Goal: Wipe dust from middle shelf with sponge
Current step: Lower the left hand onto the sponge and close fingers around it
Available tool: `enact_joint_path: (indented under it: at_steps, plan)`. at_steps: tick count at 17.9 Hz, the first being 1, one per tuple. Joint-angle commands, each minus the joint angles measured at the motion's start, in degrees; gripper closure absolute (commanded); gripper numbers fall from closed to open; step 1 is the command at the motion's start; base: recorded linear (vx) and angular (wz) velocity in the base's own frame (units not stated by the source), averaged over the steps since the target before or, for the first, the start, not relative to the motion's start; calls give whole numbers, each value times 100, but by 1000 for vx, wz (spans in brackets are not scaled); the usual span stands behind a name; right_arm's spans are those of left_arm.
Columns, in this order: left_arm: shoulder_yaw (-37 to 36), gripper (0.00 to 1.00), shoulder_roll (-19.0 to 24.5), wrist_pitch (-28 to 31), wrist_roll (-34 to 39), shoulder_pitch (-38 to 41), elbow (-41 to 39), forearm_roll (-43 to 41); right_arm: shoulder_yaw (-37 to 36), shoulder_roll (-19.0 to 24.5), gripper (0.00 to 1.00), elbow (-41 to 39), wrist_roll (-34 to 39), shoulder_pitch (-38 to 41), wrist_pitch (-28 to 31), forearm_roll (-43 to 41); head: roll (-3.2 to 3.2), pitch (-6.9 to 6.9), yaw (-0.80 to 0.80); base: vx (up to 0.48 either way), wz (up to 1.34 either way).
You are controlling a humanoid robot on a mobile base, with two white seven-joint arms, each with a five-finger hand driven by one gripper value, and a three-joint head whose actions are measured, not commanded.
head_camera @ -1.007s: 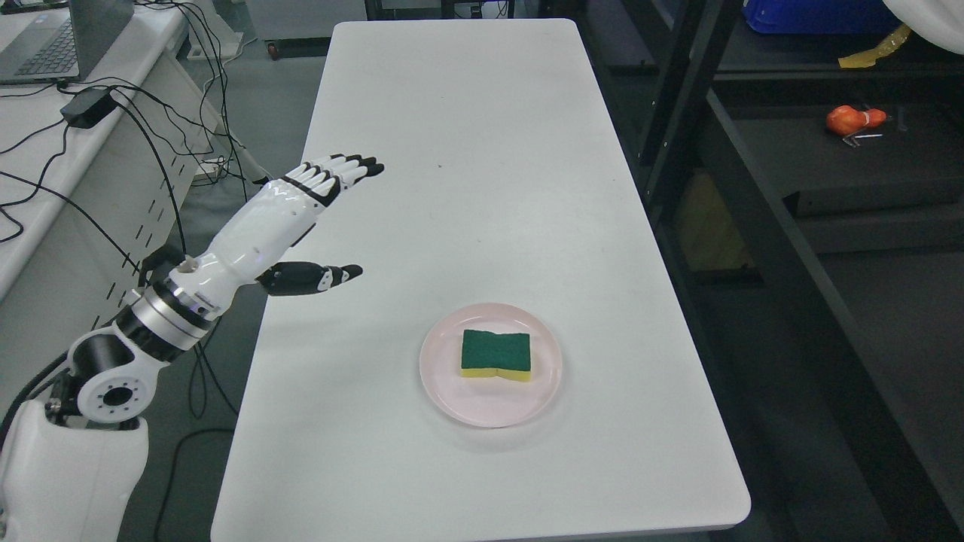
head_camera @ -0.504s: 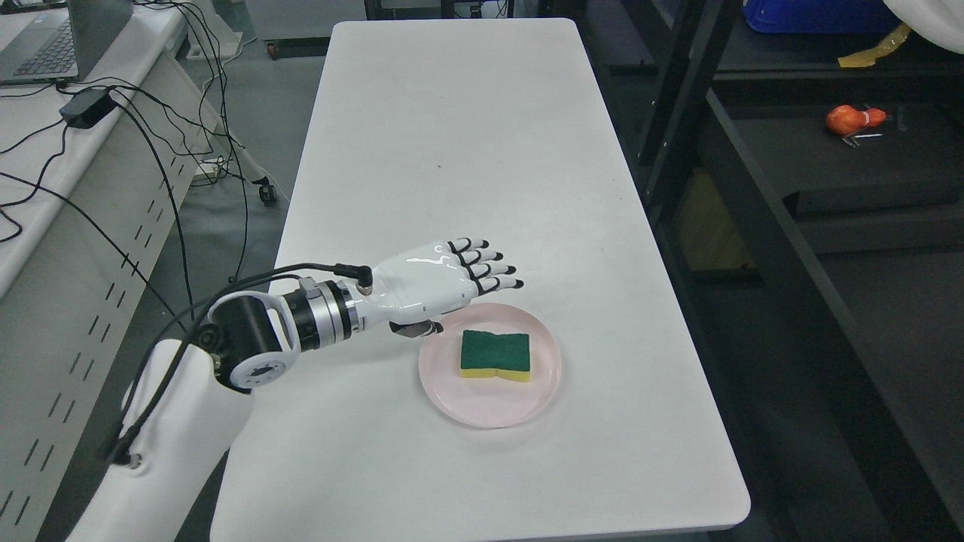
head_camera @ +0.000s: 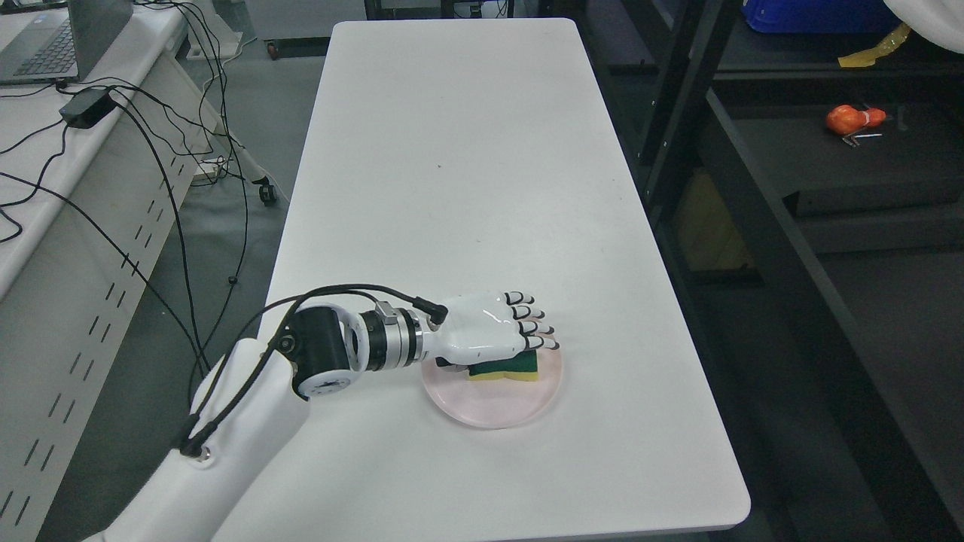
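A green and yellow sponge (head_camera: 512,371) lies on a pink plate (head_camera: 489,410) on the white table (head_camera: 452,150), near its front. My left hand (head_camera: 501,354) lies on top of the sponge and hides most of it. The fingers (head_camera: 536,325) reach out past the sponge's far right edge and the thumb sits at its left end. The sponge still rests on the plate. The black shelving unit (head_camera: 828,173) stands to the right of the table. My right arm does not show.
An orange object (head_camera: 855,119) and a small metal tool lie on a dark shelf at the right. A blue bin (head_camera: 813,16) sits on the shelf above. A desk with a laptop (head_camera: 53,38) and cables stands at the left.
My left hand swung from above the table's left side to the right and down onto the sponge. Its fingers stayed nearly open.
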Motion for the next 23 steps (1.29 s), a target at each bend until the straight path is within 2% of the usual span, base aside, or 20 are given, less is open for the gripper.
enact_joint_path:
  at_steps: [1, 3, 9, 12, 14, 18, 20, 23]
  plan:
    - [-521, 17, -244, 59, -149, -17, 177, -135, 7, -100, 0, -100, 1, 0, 4, 0, 0, 0, 0, 0, 0]
    - [-267, 23, -236, 60, -263, 9, 142, -126, -2, -100, 0, -100, 1, 0, 4, 0, 0, 0, 0, 0, 0]
    - [1121, 49, -271, 25, -395, 421, -209, 84, -2, -100, 0, -100, 1, 0, 4, 0, 0, 0, 0, 0, 0]
    - [1728, 71, -280, -2, -395, 659, -218, 786, -2, -100, 0, -100, 1, 0, 4, 0, 0, 0, 0, 0, 0]
    - [2141, 81, -288, -2, -395, 660, -218, 1217, -2, -100, 0, -100, 1, 0, 4, 0, 0, 0, 0, 0, 0]
    - [2941, 99, -324, 42, -395, 765, -210, 2744, -2, -100, 0, -100, 1, 0, 4, 0, 0, 0, 0, 0, 0]
    - [3249, 100, -376, 269, -395, 957, -210, 3693, -2, -100, 0, -100, 1, 0, 4, 0, 0, 0, 0, 0, 0]
    - [4099, 100, -1111, 1111, -325, 1222, -210, 5353, -2, -100, 0, -100, 1, 0, 4, 0, 0, 0, 0, 0, 0]
